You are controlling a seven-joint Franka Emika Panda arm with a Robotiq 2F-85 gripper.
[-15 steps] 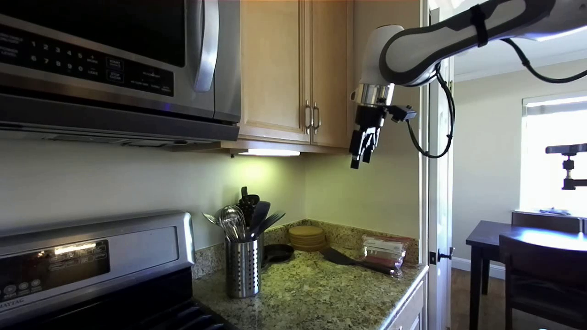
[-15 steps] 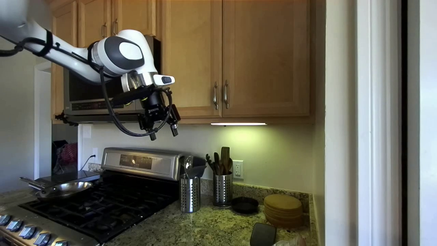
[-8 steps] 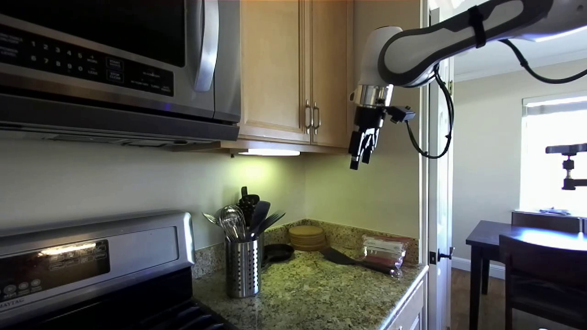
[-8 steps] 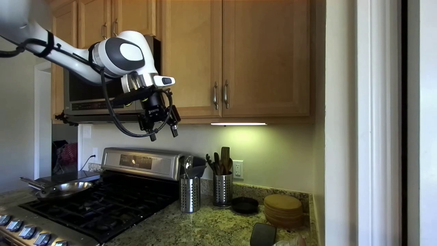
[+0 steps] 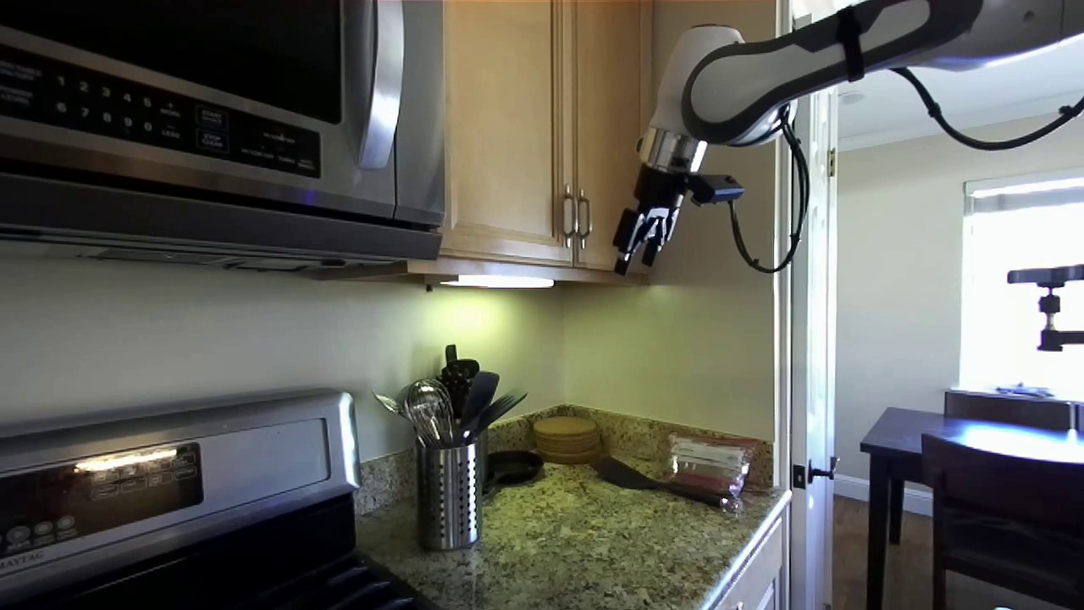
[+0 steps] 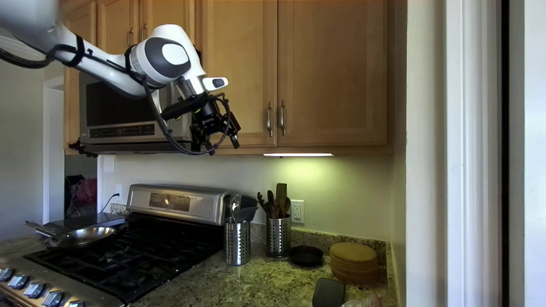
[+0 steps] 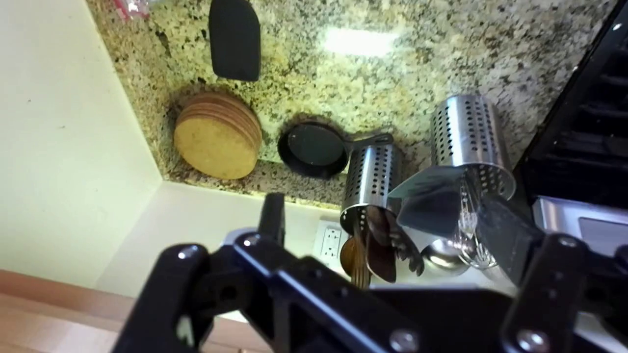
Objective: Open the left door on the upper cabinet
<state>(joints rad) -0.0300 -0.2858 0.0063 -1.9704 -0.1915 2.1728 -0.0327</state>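
upper cabinet [image 6: 295, 74] closed, utensils [image 6: 281, 197] in two perforated steel canisters [image 6: 279, 236]; pincer [image 6: 223, 148] spread apart

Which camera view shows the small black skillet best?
The wrist view, because it looks down into the small black skillet and shows its handle clearly. Both exterior views show it at a low slant, its handle unclear.

Has rounded white arm shells [image 6: 107, 73], curved dark-grey panels [image 6: 155, 52], narrow black band [image 5: 850, 44], looping black cable [image 6: 30, 65], silver metal wrist collar [image 5: 673, 151]. Ends in angular black two-fingered gripper [image 6: 224, 147] with round silver screws [image 7: 404, 339].
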